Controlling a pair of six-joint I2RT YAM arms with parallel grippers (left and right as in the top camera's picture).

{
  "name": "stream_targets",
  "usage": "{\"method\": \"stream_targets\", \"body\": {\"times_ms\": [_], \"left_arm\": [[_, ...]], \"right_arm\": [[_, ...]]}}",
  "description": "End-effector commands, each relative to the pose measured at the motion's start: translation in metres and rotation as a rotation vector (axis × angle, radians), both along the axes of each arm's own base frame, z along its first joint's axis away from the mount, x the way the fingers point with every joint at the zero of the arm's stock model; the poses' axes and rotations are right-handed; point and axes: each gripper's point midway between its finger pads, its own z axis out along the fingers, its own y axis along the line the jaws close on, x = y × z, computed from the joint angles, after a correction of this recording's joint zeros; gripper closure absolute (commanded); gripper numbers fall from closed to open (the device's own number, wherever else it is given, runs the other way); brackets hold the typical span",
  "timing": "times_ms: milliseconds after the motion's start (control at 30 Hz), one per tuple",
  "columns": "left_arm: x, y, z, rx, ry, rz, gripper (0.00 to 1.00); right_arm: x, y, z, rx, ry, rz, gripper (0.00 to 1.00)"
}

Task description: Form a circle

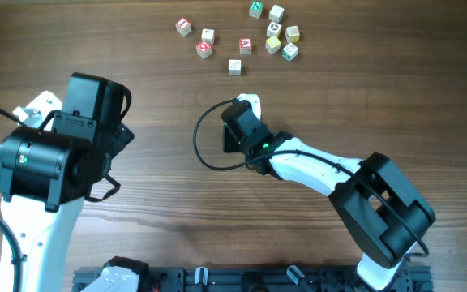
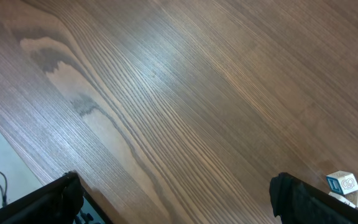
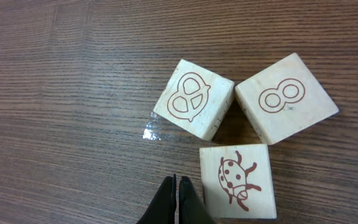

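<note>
Three pale wooden cubes form a tight clump in the right wrist view: a pretzel cube [image 3: 193,99], a figure-eight cube [image 3: 286,97] and a ladybug cube [image 3: 236,180]. My right gripper [image 3: 177,181] is shut with nothing in it, its tips low over the table just left of the ladybug cube. In the overhead view the right arm [image 1: 246,130] covers most of the clump [image 1: 250,101]. My left gripper [image 2: 174,182] stands wide open over bare wood, holding nothing.
Several more letter cubes lie scattered at the table's far edge, from a red-marked cube [image 1: 183,26] to a green-marked cube [image 1: 289,52], with a lone cube [image 1: 235,66] nearer. The left arm [image 1: 51,154] sits at the left. A black cable [image 1: 201,138] loops beside the right wrist.
</note>
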Motion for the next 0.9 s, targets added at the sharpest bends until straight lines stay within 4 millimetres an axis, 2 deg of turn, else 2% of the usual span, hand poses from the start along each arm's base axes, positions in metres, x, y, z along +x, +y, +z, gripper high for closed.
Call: {"method": "stream_targets", "body": {"times_ms": [0,867], "left_arm": [[-0.0013,0.0025,0.0022,0.001,-0.009,0.008,0.00],[-0.0013,0.0025,0.0022,0.001,-0.009,0.008,0.00]], "right_arm": [[0.0091,0.0026,0.0045,-0.006,-0.031,-0.004,0.95],[0.0125,-0.0038,0.0047,-0.032,-0.048,-0.033,0.95]]}}
